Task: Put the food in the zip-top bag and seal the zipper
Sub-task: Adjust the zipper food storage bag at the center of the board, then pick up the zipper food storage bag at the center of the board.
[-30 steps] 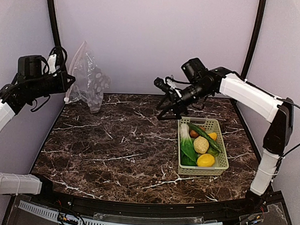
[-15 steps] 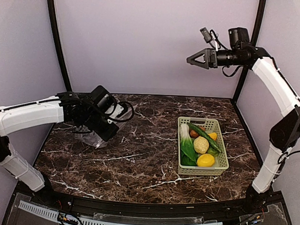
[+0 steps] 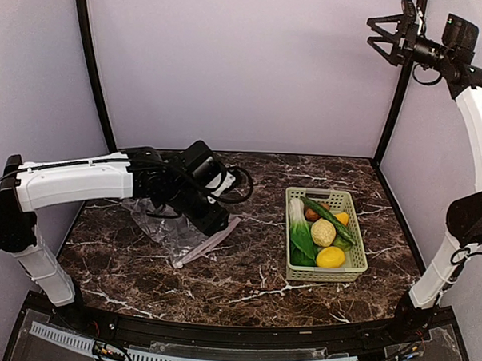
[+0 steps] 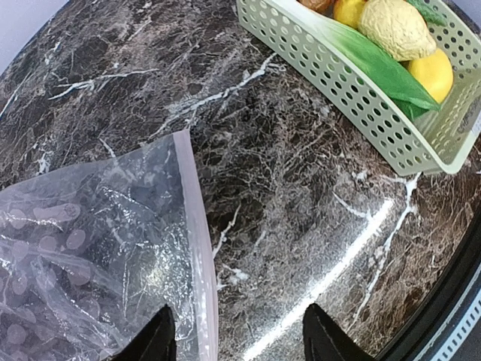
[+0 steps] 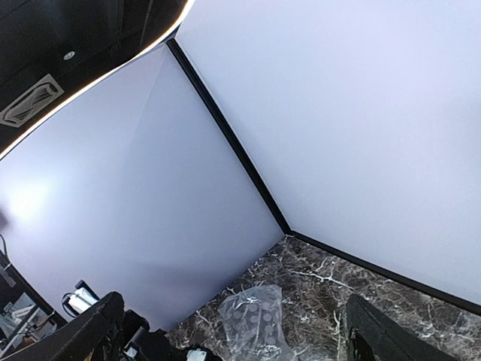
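The bag (image 4: 83,248) lies under your left gripper (image 4: 238,322), its zipper edge (image 4: 197,248) running between the half-open jaws, unclamped. Your right gripper (image 3: 389,37) hangs high, spread wide, empty. The food (image 3: 323,232) sits in the basket (image 3: 357,269).

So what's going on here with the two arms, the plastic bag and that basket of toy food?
The left gripper hovers open over the clear dotted zip-top bag, which lies crumpled on the dark marble table. The right gripper, also open, is raised high near the back corner, holding nothing. All the toy food sits in the light green slotted basket; nothing is bagged yet.
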`<state>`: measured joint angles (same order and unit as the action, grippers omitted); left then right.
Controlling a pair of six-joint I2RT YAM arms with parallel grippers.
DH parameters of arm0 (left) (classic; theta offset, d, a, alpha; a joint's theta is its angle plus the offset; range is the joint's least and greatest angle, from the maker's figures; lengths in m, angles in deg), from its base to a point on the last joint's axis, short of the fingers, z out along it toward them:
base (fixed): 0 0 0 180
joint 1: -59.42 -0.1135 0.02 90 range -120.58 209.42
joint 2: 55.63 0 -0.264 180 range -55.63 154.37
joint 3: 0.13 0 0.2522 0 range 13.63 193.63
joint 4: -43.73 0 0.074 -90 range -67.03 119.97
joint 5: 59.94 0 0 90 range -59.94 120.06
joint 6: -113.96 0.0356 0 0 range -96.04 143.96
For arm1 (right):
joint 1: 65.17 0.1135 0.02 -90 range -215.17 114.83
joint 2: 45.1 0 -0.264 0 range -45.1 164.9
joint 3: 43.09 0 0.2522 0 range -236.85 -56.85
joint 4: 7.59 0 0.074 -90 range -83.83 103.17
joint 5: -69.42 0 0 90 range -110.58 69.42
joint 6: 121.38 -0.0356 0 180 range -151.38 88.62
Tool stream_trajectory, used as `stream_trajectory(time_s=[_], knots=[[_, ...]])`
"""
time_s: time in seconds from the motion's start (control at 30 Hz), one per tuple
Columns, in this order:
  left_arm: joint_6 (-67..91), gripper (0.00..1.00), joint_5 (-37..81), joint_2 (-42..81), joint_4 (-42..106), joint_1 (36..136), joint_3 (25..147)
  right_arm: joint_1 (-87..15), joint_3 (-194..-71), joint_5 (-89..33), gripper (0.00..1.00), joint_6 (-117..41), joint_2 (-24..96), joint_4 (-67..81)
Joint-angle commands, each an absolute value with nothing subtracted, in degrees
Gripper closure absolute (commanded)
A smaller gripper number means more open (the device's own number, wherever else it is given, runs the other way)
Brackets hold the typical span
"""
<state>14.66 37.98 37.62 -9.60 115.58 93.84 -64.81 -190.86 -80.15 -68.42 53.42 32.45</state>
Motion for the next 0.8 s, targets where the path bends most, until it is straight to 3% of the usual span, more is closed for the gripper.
stream_trajectory(time_s=[0.0, 0.4, 0.6, 0.77], knots=[[10.78, 0.43, 41.53, 35.90, -8.40, 115.58, 91.50, -64.64, -189.66, -83.80, 0.01, -74.67, 50.38, 28.47], [10.85, 0.44, 46.70, 37.82, -5.35, 115.91, 88.61, -66.87, -178.93, -85.34, 0.01, -72.16, 45.50, 25.33], [13.92, 0.41, 58.01, 41.36, -14.04, 117.74, 93.37, -66.84, -164.05, -76.37, 0.01, -51.34, 41.87, 31.10], [14.88, 0.28, 65.95, 45.73, -17.99, 119.43, 96.97, -66.84, -144.85, -65.45, 0.01, -35.55, 35.79, 30.21]])
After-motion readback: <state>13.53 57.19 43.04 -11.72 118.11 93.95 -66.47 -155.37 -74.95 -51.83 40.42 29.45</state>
